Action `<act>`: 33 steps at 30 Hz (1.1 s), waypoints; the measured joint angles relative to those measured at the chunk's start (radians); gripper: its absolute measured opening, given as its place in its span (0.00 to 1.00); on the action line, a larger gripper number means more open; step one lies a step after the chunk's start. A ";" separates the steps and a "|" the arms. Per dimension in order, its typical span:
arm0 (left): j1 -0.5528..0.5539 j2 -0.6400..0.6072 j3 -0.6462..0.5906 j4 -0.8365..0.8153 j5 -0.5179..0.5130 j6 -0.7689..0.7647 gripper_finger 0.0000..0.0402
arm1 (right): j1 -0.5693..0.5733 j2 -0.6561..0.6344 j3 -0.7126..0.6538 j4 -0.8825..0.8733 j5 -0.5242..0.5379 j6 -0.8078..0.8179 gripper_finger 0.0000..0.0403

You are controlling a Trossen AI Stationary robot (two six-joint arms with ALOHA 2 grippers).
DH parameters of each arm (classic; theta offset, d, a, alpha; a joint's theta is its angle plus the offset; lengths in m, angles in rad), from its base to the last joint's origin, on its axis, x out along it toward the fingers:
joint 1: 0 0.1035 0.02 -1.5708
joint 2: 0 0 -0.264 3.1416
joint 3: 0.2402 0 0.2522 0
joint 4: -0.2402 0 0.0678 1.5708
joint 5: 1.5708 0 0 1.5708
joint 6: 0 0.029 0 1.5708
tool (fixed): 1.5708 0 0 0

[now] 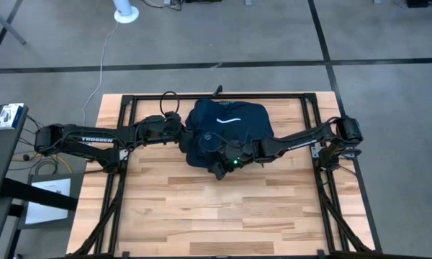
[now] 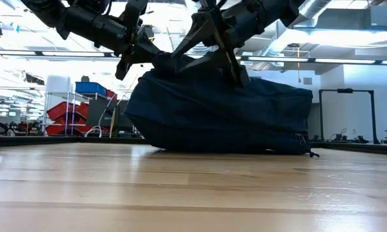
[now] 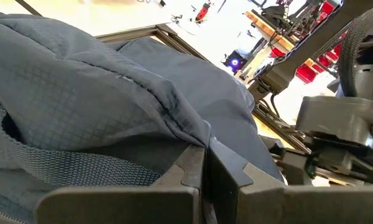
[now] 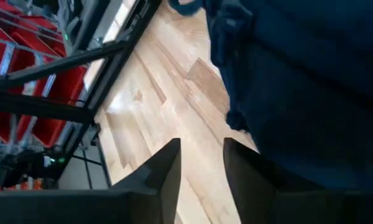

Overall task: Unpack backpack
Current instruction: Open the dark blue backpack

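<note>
The backpack lies on the far middle of the wooden table, a rounded dark navy heap with its short white stripe facing up in the high view. In the low view it sits slumped on the tabletop, taller on the left and sloping lower to the right.

The left gripper reaches in from the left and meets the bag's left edge. In the left wrist view its fingers are pressed together on a fold of the navy fabric — clenched on the backpack — with a woven strap running just beside them.

The right gripper comes in from the right, its arm crossing over the near right part of the bag, and ends at the bag's near edge, where a green light shows on its wrist. In the right wrist view its two fingers stand slightly apart with bare table showing between them; the dark fabric lies alongside one finger — nothing is seen held between them.
</note>
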 joint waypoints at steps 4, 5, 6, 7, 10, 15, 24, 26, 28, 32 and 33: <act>0.000 0.000 0.000 0.000 0.010 -0.010 0.00 | -0.024 0.000 0.000 -0.052 -0.002 -0.023 0.35; 0.000 0.000 0.000 0.000 0.011 -0.010 0.00 | -0.029 0.000 0.000 -0.056 -0.002 -0.031 0.36; 0.000 0.000 0.000 -0.001 0.011 -0.010 0.00 | -0.035 0.000 0.000 -0.054 -0.001 -0.041 0.38; 0.000 0.000 0.000 -0.001 0.012 -0.010 0.00 | -0.037 0.000 -0.001 -0.046 -0.001 -0.050 0.39; 0.000 0.000 0.000 -0.001 0.012 -0.010 0.00 | -0.044 0.000 -0.001 0.013 -0.002 -0.077 0.43; 0.000 0.000 0.000 -0.001 0.016 -0.010 0.00 | -0.055 0.000 -0.001 0.036 -0.001 -0.105 0.48; 0.000 0.000 0.000 -0.001 0.016 -0.010 0.00 | -0.080 0.000 -0.001 0.037 -0.001 -0.172 0.48; 0.000 0.000 0.000 -0.001 0.016 -0.008 0.00 | -0.079 0.000 -0.001 0.036 -0.001 -0.182 0.41; 0.000 0.000 0.000 -0.001 0.016 -0.006 0.00 | -0.076 0.000 -0.001 0.036 -0.001 -0.189 0.28; 0.000 0.000 0.000 -0.001 0.016 0.007 0.00 | -0.070 0.000 -0.001 0.042 0.000 -0.208 0.04; 0.000 0.000 0.000 -0.002 0.017 0.016 0.00 | -0.071 0.000 -0.001 0.044 -0.003 -0.201 0.03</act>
